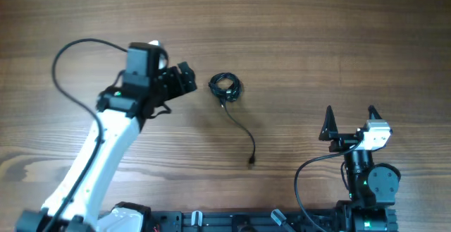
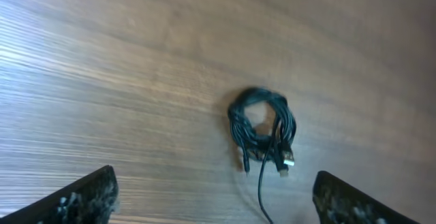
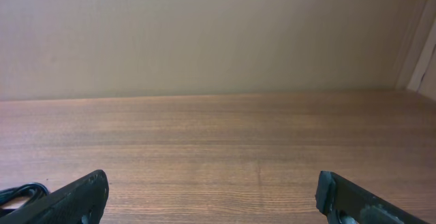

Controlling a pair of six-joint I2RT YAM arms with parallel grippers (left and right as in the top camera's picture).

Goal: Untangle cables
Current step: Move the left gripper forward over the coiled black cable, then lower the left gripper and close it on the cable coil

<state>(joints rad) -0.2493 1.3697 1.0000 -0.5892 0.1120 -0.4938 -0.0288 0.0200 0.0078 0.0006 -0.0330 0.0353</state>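
The cables [image 1: 225, 86] are bunched near the middle of the desk [image 1: 317, 34], one strand trailed toward the near edge. The left gripper [image 1: 187, 78] is held wide beside them; the right gripper [image 1: 350, 112] is spread wide, empty, toward the near right corner.

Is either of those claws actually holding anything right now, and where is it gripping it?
Nothing is held. The left gripper and right gripper are both open and empty; the cables lie on the table, untouched.
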